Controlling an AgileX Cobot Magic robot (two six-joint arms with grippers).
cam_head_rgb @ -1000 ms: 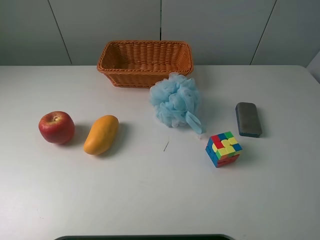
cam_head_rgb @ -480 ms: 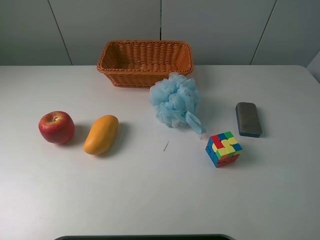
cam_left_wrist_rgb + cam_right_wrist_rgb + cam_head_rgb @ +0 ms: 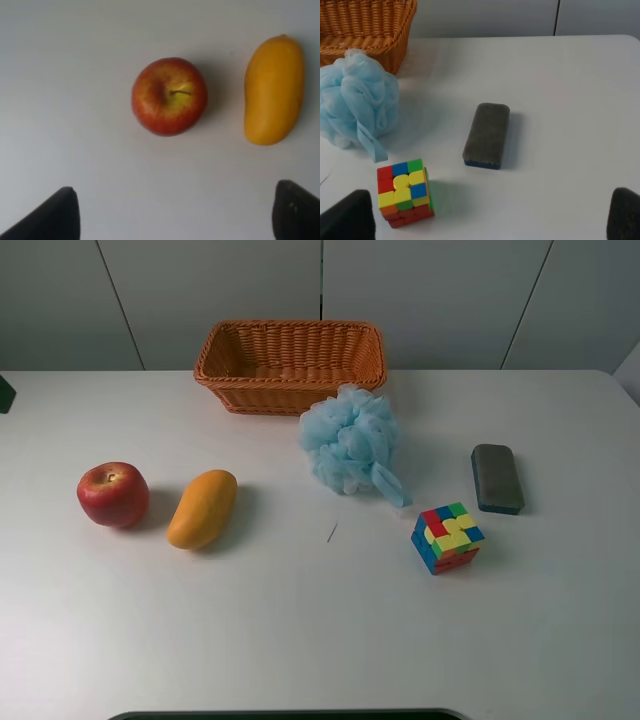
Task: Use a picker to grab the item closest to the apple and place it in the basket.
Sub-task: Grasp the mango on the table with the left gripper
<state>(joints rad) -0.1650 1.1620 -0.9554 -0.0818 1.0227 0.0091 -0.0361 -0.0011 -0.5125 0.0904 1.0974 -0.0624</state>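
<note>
White table (image 3: pixel 320 640), grey panel wall (image 3: pixel 220 290) behind; 5 items and 1 basket laid out.
Mango (image 3: pixel 202 508) lies just beside apple (image 3: pixel 113 494), on its right in the high view, not touching; nearest item to it. Basket (image 3: pixel 290 390) at table's back, near wall. Blue puff (image 3: pixel 350 443) in front of basket's right end; whether they touch, cannot tell. Cube (image 3: pixel 446 537) and grey eraser (image 3: pixel 497 478) further right. Left gripper (image 3: pixel 174 212) hangs above apple and mango, fingers wide apart, holding nothing. Right gripper (image 3: pixel 486 215) likewise spread wide and bare, above cube and eraser.
</note>
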